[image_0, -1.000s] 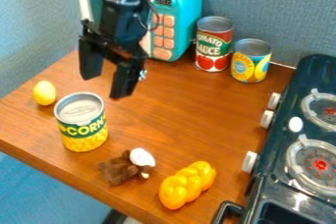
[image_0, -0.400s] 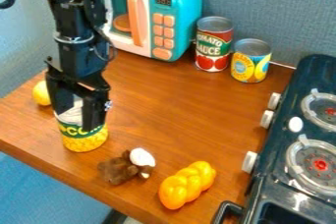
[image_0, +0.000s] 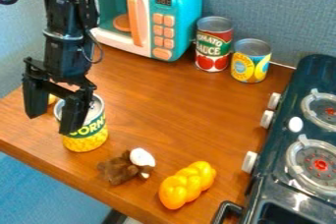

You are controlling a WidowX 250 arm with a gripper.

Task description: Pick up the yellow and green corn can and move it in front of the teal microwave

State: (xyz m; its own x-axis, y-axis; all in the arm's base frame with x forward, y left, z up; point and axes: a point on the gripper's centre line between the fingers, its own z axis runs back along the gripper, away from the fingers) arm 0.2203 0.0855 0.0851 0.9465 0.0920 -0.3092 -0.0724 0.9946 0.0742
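My black gripper point(image_0: 47, 125) hangs at the left of the camera view, open, its two fingers apart with nothing held between them. One finger overlaps the left part of the corn can point(image_0: 87, 141), which stands upright; whether they touch I cannot tell. Behind the gripper a bit of the yellow lemon-like object point(image_0: 52, 99) shows, mostly hidden. Right of the can's base lies a small brown toy point(image_0: 119, 169) with a white part point(image_0: 142, 157). A glossy yellow-orange braided loaf point(image_0: 187, 185) lies nearer the front edge.
A teal and white toy microwave point(image_0: 172, 19) stands at the back. Beside it are a tomato sauce can point(image_0: 213, 44) and a shorter yellow-blue can point(image_0: 250, 61). A dark toy stove point(image_0: 289, 120) with white knobs borders the right side of the wooden table point(image_0: 177, 115).
The gripper has come down from the upper middle to the left, crossing in front of the corn can and then shifting further left. The microwave's front and the can's label are more exposed.
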